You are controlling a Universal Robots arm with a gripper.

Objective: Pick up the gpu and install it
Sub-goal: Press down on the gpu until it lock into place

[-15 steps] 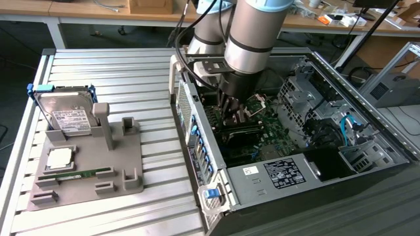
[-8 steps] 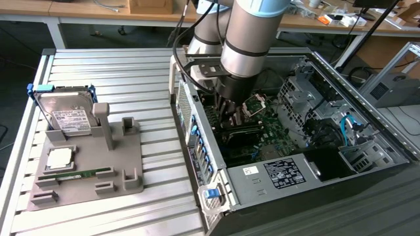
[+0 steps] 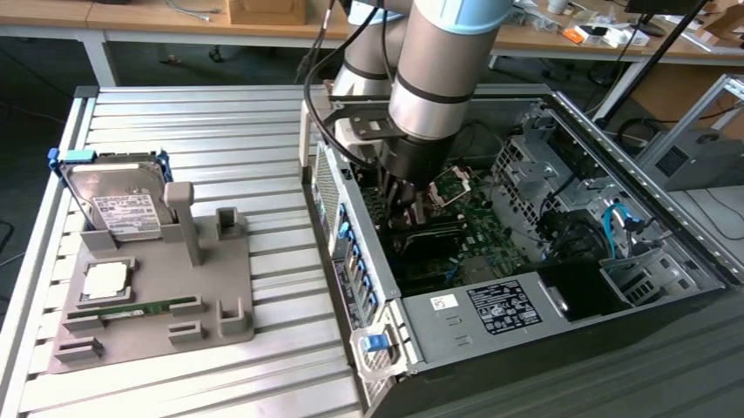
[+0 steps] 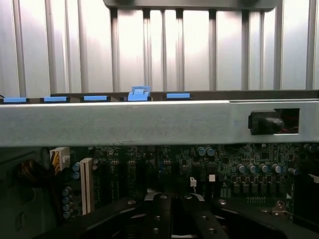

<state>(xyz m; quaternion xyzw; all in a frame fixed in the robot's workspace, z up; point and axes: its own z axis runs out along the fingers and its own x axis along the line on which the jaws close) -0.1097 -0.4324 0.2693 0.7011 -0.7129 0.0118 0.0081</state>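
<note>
End effector shut, low inside computer case, above motherboard.

From my exterior view the light is even and fairly bright on the ribbed table, while the inside of the computer case sits in deep shadow. On the wrist view the slats behind the case wall glare white, and the motherboard below it is dim and soft.
</note>
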